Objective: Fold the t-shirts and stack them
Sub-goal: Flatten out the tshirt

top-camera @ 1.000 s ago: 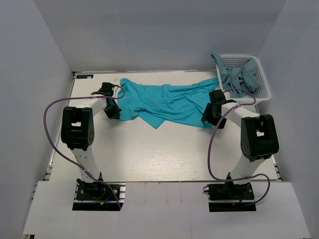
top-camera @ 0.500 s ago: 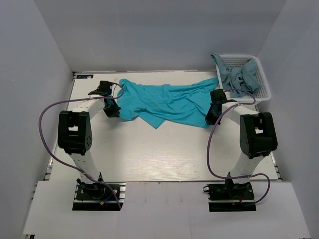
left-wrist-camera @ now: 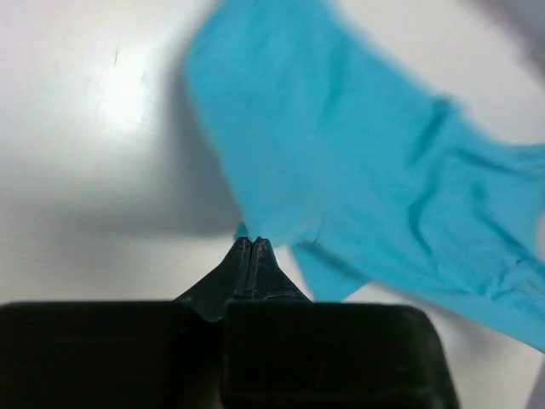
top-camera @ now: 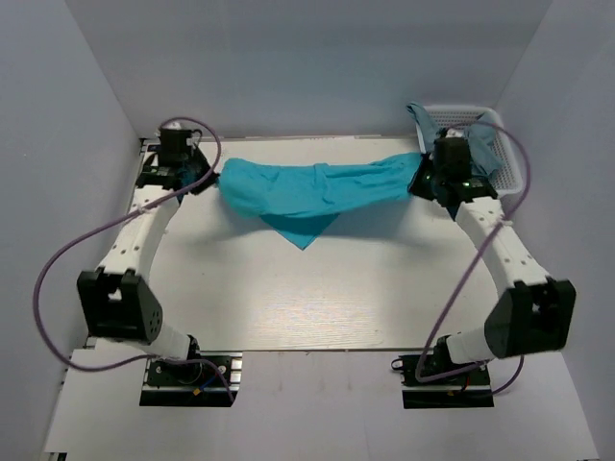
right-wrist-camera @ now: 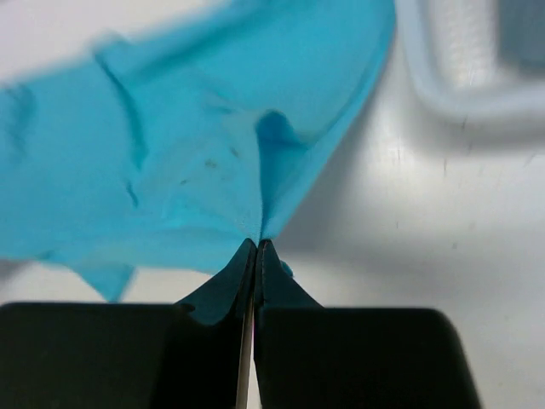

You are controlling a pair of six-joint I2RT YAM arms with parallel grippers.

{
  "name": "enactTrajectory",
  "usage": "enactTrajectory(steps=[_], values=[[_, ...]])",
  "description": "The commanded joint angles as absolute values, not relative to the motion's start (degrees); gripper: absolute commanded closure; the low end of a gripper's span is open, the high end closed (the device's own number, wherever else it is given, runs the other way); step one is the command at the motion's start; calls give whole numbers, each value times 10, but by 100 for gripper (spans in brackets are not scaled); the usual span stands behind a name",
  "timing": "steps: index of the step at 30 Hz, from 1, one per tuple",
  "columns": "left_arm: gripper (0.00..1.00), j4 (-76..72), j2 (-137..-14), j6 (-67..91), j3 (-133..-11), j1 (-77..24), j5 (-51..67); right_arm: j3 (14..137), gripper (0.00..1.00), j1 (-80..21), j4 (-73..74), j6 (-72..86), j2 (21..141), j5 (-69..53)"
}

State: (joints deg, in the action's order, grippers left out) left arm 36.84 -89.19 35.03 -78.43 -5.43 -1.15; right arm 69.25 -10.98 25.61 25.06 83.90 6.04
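Turquoise t-shirt (top-camera: 307, 187) stretches left-right between left gripper (left-wrist-camera: 254, 244) and right gripper (right-wrist-camera: 255, 244).

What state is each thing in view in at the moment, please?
turquoise t-shirt: unfolded, stretched between both grippers, one corner hanging.
grey-blue t-shirts: crumpled, unfolded, in the white basket.
white basket: upright, at the far right corner.
left gripper: shut on the turquoise t-shirt's left end.
right gripper: shut on its right end.

Light: I see soft, even brightness from above.
Glare: white hotspot on the table (left-wrist-camera: 119, 94), left wrist view.
Shadow: soft grey beneath the turquoise t-shirt (left-wrist-camera: 383, 170).
Blur: shirt edges smear; the basket (right-wrist-camera: 436, 87) is defocused.
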Motion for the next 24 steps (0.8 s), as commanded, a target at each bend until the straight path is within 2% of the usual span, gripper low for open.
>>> enactTrajectory(steps=[1,5,9,20,24], values=[[100,364,-776,352,-843,-57,-45,756,100,-110,275,203,767,82],[100,397,-709,357,-906,-50,-94,844,100,-111,310,190,713,86],[100,453,-669,352,-1018,-50,-130,883,100,-110,322,179,669,76],[100,511,-610,280,-1288,-56,-120,1006,100,-112,378,167,555,24],[100,500,-579,265,-1336,-56,-112,1050,100,-109,396,168,511,7]])
